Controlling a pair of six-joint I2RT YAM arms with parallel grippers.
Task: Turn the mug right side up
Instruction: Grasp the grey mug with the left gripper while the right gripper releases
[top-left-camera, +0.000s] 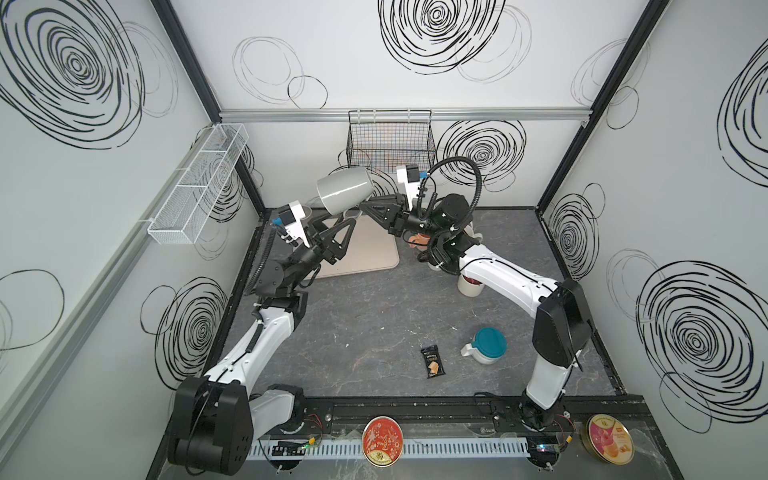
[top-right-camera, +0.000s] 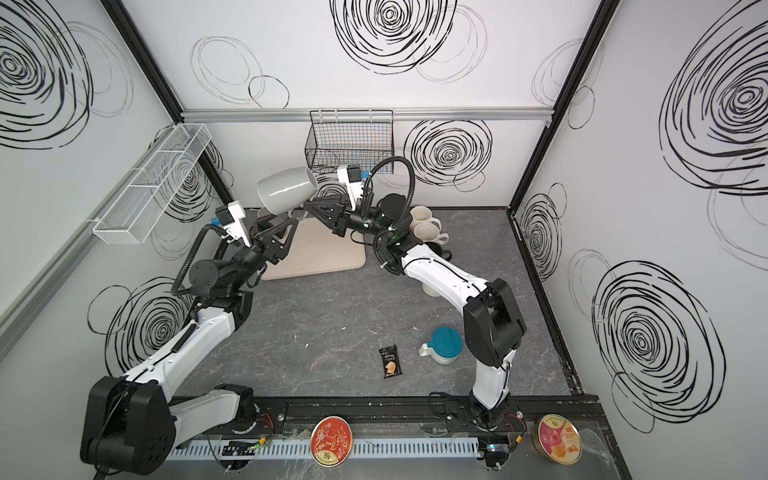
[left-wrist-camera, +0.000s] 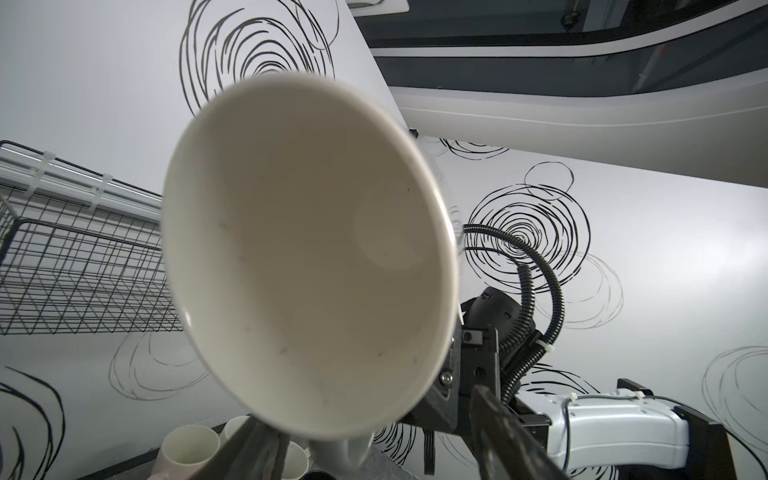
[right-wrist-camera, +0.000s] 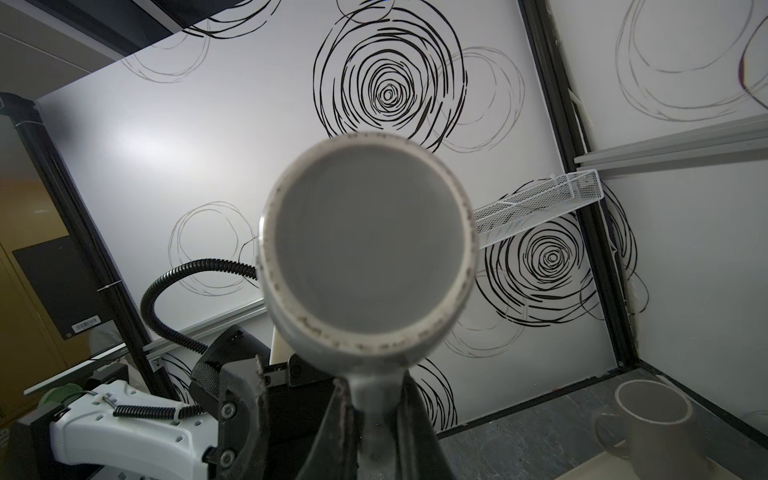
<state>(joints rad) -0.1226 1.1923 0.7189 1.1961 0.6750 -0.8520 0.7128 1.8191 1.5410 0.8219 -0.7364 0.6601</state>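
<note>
Over the counter at 12 o'clock, right claw pinches the mug by its handle; left claw spread open. Packet lettering seemingly illegible.

Robotics lab test cell, white panel walls with black scribbled spirals, aluminium framing, 2 robot arms on a black rail at the frame's lower edge, grey marbled table
</note>
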